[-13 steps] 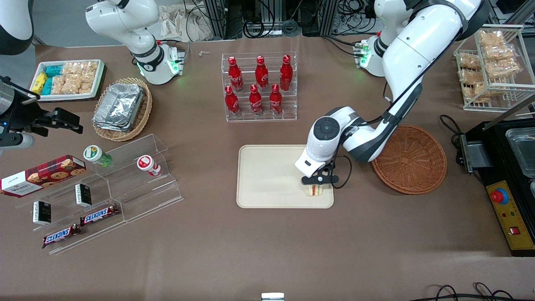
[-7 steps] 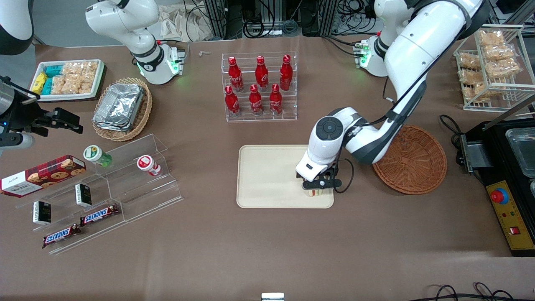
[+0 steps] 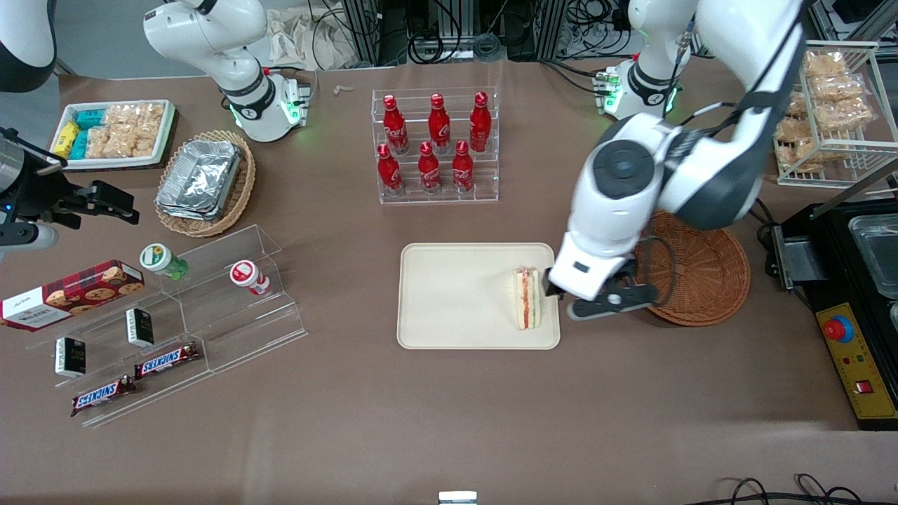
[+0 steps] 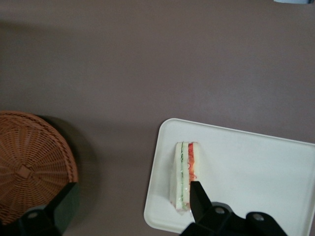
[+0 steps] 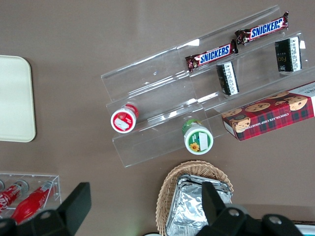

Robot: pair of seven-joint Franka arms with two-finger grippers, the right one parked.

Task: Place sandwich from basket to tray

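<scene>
Sandwich (image 3: pixel 527 298): 1 wedge, on the tray (image 3: pixel 456 294), near its edge toward the working arm's end of the table, filling stripe upward, free of any grip.

Basket (image 3: pixel 701 273): reddish-brown wicker, on the table at 3 o'clock from the tray.

Gripper (image 3: pixel 602 298): raised over the gap between tray and basket, at 3 o'clock from the sandwich; fingers (image 4: pixel 199 196) spread wide, holding nothing, 1 above the basket rim, 1 above the sandwich.
</scene>
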